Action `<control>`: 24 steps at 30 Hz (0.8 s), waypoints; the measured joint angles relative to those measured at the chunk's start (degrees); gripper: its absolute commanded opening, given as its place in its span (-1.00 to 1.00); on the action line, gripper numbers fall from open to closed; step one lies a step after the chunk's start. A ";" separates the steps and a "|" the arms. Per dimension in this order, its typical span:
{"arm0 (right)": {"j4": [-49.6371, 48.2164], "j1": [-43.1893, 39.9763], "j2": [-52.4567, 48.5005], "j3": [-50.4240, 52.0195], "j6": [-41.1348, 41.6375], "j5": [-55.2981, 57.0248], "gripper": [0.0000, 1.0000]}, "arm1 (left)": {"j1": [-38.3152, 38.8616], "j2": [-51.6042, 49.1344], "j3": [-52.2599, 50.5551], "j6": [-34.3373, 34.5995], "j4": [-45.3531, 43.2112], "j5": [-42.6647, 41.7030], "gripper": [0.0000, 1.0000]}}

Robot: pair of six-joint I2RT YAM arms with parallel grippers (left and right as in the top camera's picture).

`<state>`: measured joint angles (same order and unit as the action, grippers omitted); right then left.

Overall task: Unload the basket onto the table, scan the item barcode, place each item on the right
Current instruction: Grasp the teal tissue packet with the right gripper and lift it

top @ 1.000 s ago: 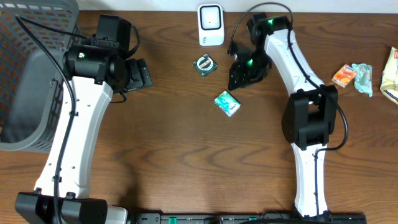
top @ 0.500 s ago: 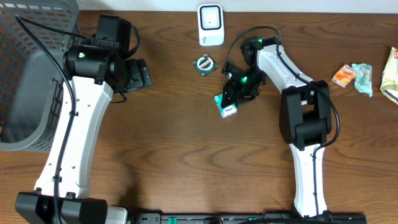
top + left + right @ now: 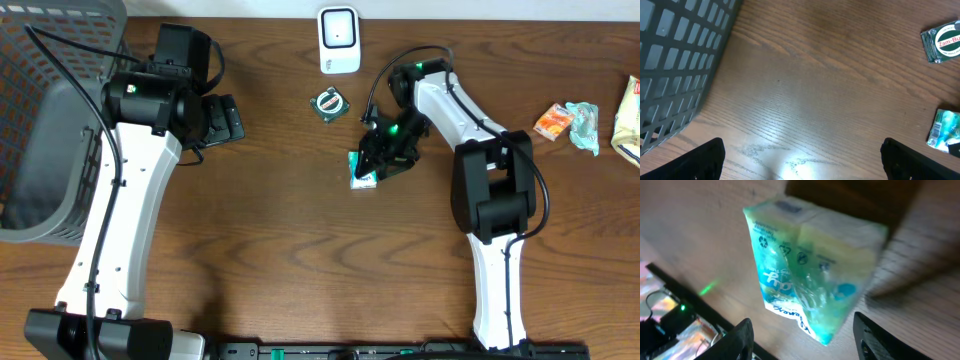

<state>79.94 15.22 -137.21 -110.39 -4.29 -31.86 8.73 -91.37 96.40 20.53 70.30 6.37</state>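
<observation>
One grey basket (image 3: 50,40) at left; tissue packet (image 3: 362,172) beneath parted right gripper (image 3: 802,337).

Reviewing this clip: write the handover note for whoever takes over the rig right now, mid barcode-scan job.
Left gripper: open, empty, over bare table beside the grey basket.
Right gripper: open, fingers either side of the teal tissue pack, which lies on the table, not gripped.
White scanner stands at the far edge, with the Zam-Buk tin between it and the pack.
Done: approach only.
Left: close on the pack, lift it, present its barcode to the scanner.
</observation>
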 measured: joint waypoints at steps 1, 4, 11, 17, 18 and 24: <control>-0.59 -0.07 0.37 0.00 1.31 0.90 0.07 | 0.00 0.00 0.00 0.00 0.00 0.00 0.96; -2.12 -0.15 0.52 0.00 2.93 1.95 -0.05 | 0.00 0.00 0.00 0.00 0.00 0.00 0.96; -5.90 -0.15 0.52 0.00 5.62 3.02 -0.15 | 0.00 0.00 0.00 0.00 0.00 0.00 0.95; -7.48 0.31 0.55 0.92 6.67 3.08 -0.17 | 0.00 0.02 0.00 0.00 0.00 0.00 0.95; -7.91 0.46 0.55 1.38 6.69 3.06 -0.18 | 0.00 0.00 0.00 0.00 0.00 0.00 0.95; -13.09 1.64 2.64 6.67 8.98 2.51 -0.81 | 0.00 0.00 0.00 0.00 0.00 0.00 0.96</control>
<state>66.85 16.86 -134.56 -103.72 4.69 -29.34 8.73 -91.37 96.40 20.53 70.30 6.37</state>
